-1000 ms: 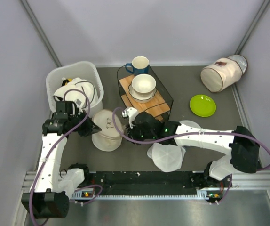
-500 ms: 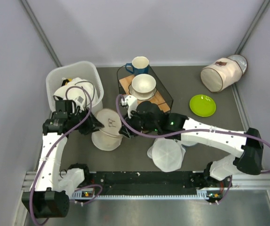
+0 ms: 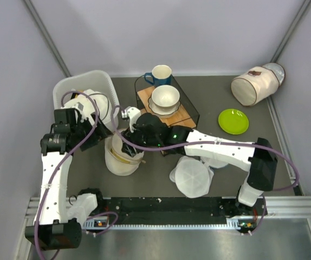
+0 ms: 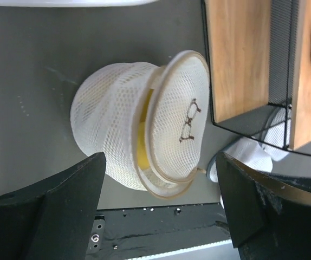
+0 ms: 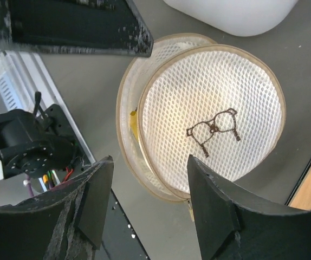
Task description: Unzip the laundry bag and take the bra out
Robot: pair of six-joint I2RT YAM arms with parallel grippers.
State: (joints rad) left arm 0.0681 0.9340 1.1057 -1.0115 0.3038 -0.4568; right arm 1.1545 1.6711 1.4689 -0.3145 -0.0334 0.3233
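While the laundry bag (image 3: 124,156) sits on the table (image 3: 209,92) near the white bin (image 3: 85,89) with its rim gaping, the left gripper (image 4: 160,162) and right gripper (image 5: 150,162) hover spread and empty. The best approach looks to be pinning the lower shell and peeling the lid wide. No bra shows, only yellow inside.

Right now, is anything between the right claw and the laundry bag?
Nothing visible. The right claw hangs open facing the laundry bag, with only air between; the left claw faces it from the side, also unobstructed.
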